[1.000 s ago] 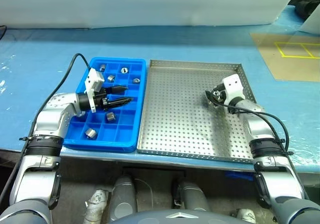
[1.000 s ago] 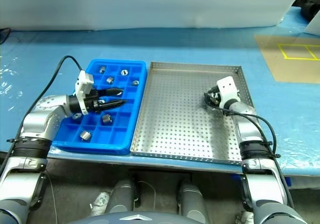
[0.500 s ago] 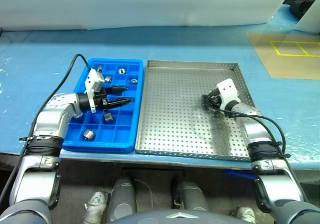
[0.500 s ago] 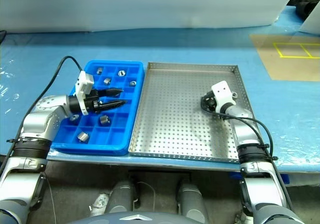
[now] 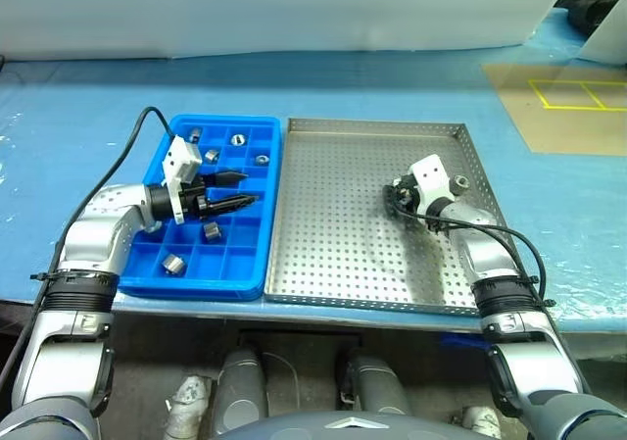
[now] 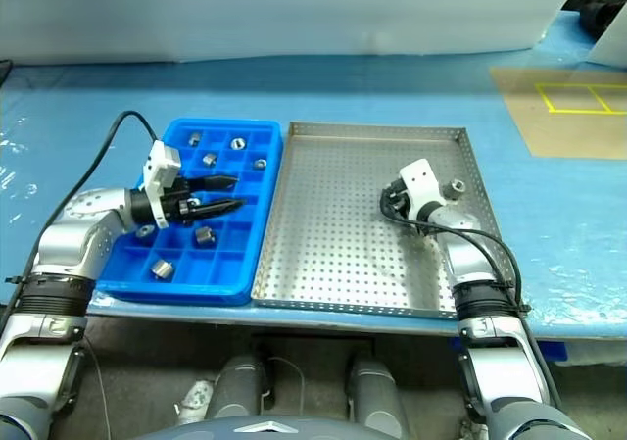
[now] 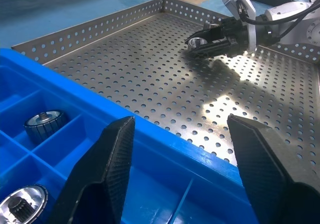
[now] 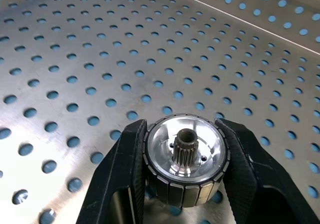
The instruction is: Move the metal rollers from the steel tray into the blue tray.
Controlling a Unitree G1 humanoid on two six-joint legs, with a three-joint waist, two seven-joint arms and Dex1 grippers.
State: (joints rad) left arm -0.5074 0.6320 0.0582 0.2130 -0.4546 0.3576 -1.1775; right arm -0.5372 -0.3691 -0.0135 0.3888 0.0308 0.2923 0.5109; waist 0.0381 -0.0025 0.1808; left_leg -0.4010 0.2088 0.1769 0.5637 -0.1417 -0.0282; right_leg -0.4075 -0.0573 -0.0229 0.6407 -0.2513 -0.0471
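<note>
The right claw [image 8: 182, 184] was pinching a roller [image 8: 185, 157], no question. From the wrist camera, the shiny roller sat squarely between the 2 black fingers [image 8: 118, 176], 1 pressed to each side of its ribbed wall, its toothed hub facing the camera. It sat low over the holed floor of the steel tray [image 5: 343, 234], though I couldn't tell if it touched the metal. From the head camera, that claw [image 5: 396, 202] was over the right half of the tray, pointing toward the blue tray [image 5: 253, 264].

1 more roller [image 5: 461, 181] lay loose on the steel tray, just behind the right wrist, near the right-hand rim. It stood apart from the claw.

Over on the other side, the left claw [image 5: 235, 189] hung above the blue tray, its 2 fingers spread with nothing between them, aimed toward the steel tray. The left wrist camera showed those fingers [image 7: 105, 169] wide apart over the blue rim.

The blue tray touched the steel tray's left edge, side by side on the blue tabletop [image 5: 88, 107]. In its compartments, 4 rollers sat along the far rows [image 5: 238, 139], and 2 more lay nearer the robot, 1 just under the left claw [image 5: 212, 230] and 1 toward the near left corner [image 5: 174, 263]. Another grey piece showed beneath the left wrist, partly hidden.
</note>
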